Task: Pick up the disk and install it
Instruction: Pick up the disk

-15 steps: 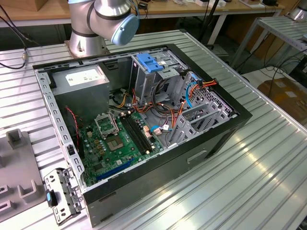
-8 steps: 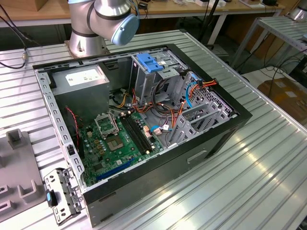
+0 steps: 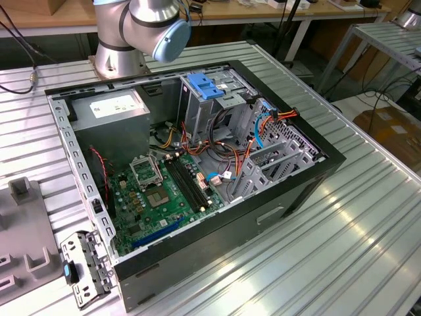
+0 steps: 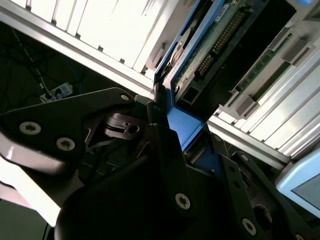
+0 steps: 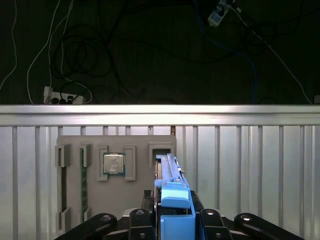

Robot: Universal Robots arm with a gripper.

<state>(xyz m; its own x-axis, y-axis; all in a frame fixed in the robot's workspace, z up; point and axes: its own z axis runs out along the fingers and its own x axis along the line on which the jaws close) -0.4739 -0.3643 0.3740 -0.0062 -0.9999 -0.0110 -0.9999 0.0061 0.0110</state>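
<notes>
**Wrist views.** The black two-finger gripper is clenched on the flat silver-metal disk with blue plastic rails, holding it edge-on by one rail. The disk stands over the grey slotted plastic tray, just beside the tray's square silver processor chip. Whether disk and tray touch cannot be told. The second wrist view shows the disk's circuit-board face.

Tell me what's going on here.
A robot arm has its end effector closed on the disk. It holds the disk edge-on by its blue rail, over a grey holder tray on the ribbed metal table. Whether the disk has fully cleared the tray's slot cannot be told. The open computer case lies on the table in the exterior view, with the disk not yet installed in it.
</notes>
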